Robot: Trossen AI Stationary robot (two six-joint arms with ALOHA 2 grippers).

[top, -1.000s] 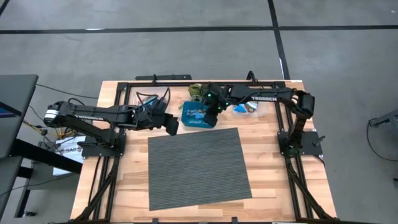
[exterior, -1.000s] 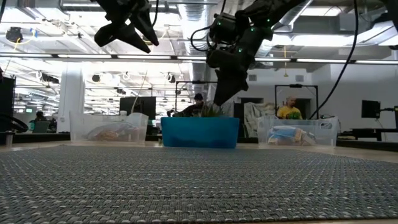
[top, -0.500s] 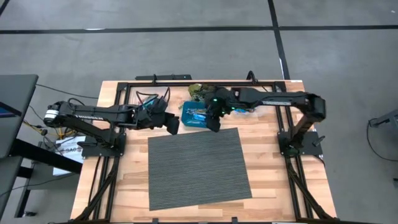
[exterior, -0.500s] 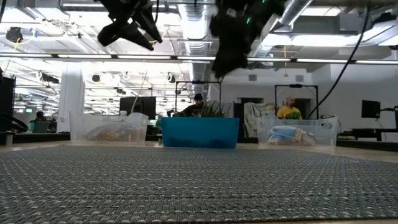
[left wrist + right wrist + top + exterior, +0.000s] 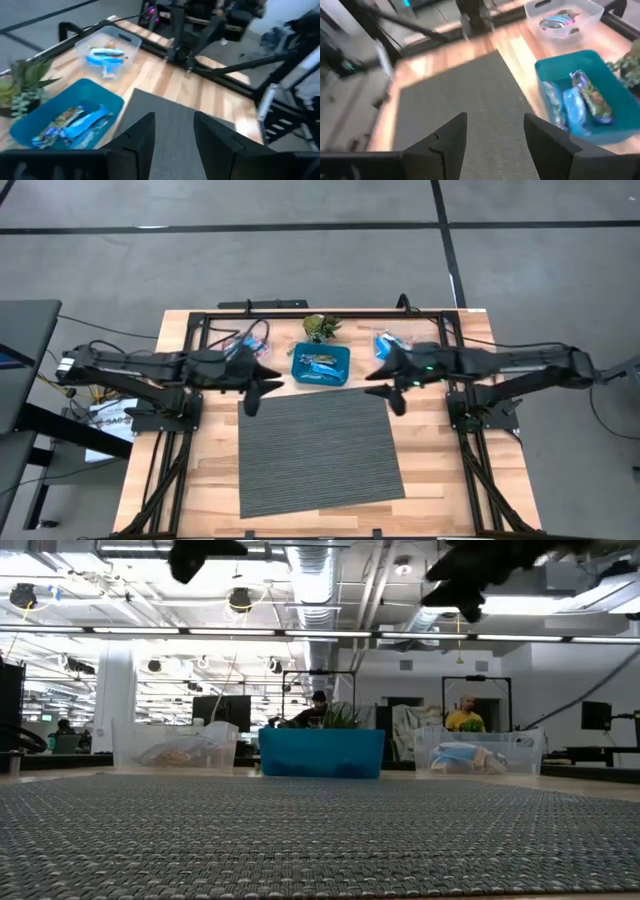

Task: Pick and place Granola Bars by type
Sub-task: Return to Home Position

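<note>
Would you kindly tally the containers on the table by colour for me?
Clear bins: 2
Blue dish: 1
Total: 3

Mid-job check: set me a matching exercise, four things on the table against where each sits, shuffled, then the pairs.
1. blue square dish
2. clear plastic bin holding blue-wrapped granola bars
3. clear plastic bin holding tan-wrapped granola bars
4. grey woven mat

A. on the right arm's side of the dish
B. nearest the low camera, in front of the dish
C. between the two bins
D. on the left arm's side of the dish

Pairs: 1-C, 2-A, 3-D, 4-B.
Left gripper and right gripper hang open, high, either side of the dish.
</note>
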